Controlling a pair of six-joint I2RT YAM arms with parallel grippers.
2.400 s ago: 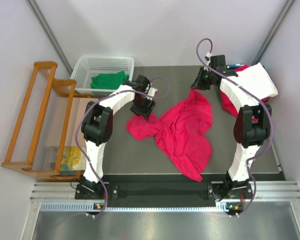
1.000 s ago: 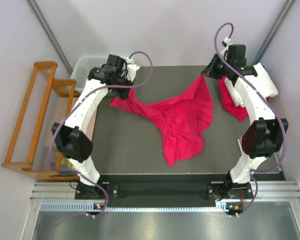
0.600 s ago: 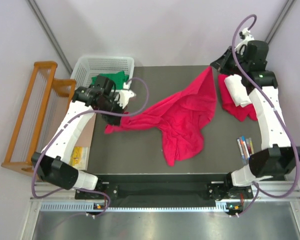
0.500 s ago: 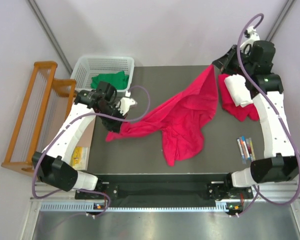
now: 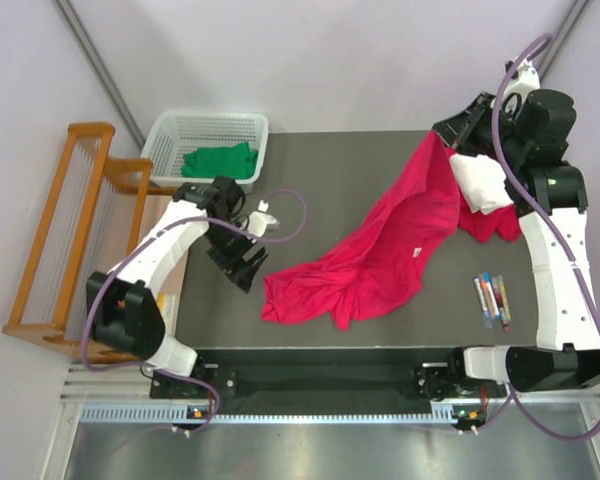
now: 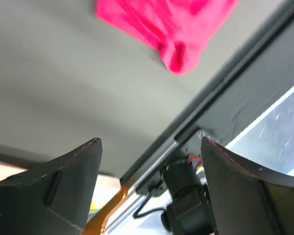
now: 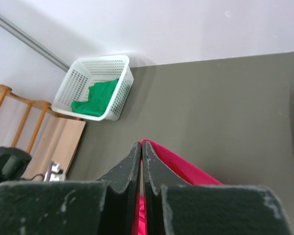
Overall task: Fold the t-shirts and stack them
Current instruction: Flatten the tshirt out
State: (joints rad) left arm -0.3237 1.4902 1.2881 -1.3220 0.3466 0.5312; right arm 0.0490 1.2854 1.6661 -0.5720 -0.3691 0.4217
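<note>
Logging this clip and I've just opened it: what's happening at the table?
The right gripper is shut on one edge of a red t-shirt, holding it raised at the far right while the rest trails crumpled across the table. The left gripper is open and empty, just left of the shirt's near end. No fold is made yet. A green shirt lies in the white basket.

Nothing legible anywhere: the small white tag (image 5: 417, 253) on the red t-shirt (image 5: 375, 255) is too small to read.
</note>
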